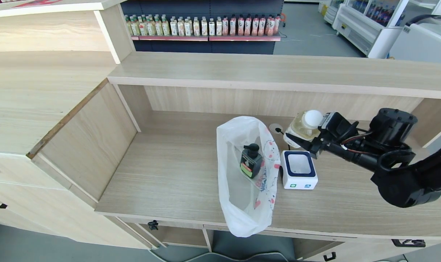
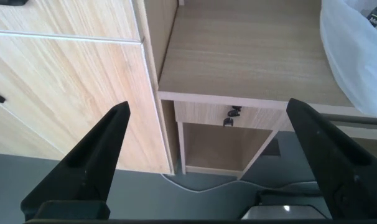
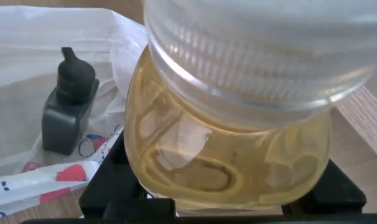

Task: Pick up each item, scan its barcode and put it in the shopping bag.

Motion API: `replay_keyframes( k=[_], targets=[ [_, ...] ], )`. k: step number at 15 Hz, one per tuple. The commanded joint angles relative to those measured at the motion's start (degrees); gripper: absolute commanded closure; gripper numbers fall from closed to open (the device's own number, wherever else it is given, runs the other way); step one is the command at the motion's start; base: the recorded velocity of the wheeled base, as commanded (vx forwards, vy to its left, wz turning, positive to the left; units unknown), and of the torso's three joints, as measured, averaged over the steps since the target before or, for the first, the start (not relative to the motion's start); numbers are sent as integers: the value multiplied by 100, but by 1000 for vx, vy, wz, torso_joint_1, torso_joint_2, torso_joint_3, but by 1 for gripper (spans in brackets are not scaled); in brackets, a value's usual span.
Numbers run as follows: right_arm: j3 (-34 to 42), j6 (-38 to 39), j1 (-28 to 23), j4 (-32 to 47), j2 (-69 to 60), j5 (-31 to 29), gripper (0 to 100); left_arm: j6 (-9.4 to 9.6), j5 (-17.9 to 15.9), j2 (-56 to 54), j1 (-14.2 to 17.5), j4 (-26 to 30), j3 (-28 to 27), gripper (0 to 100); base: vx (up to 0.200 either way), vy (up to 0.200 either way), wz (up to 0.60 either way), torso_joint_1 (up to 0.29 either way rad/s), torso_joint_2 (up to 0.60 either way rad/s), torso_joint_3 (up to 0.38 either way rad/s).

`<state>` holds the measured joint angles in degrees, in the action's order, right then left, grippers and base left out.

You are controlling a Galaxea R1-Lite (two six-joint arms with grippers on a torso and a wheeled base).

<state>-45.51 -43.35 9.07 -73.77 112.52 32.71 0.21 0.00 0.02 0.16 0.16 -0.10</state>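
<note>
My right gripper (image 1: 309, 140) is shut on a clear bottle of yellowish liquid with a white cap (image 1: 303, 127), held just above and behind the white barcode scanner (image 1: 299, 169). Up close the bottle (image 3: 232, 143) hangs with the cap toward the camera. The white shopping bag (image 1: 246, 174) lies open on the counter to the scanner's left, with a dark pump bottle (image 1: 251, 161) inside it; that pump bottle (image 3: 67, 102) also shows past the held bottle. My left gripper (image 2: 207, 162) is open, off the counter's left front corner, above the floor.
The wooden counter (image 1: 162, 171) has a raised back ledge (image 1: 278, 71) and a side wall on the left. A round cable port (image 1: 276, 128) sits behind the scanner. A drawer with a key (image 2: 231, 116) is under the counter's front edge.
</note>
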Motion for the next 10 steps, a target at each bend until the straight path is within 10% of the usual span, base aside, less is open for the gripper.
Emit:
replay_keyframes(
  k=[1, 10],
  targets=[
    [156, -60, -19, -103, 279, 8, 100, -3, 0, -2, 2, 2, 1, 0, 0, 0, 0, 0, 0, 0],
    [306, -420, -72, -314, 631, 34, 100, -3, 0, -2, 2, 2, 1, 0, 0, 0, 0, 0, 0, 0]
  ],
)
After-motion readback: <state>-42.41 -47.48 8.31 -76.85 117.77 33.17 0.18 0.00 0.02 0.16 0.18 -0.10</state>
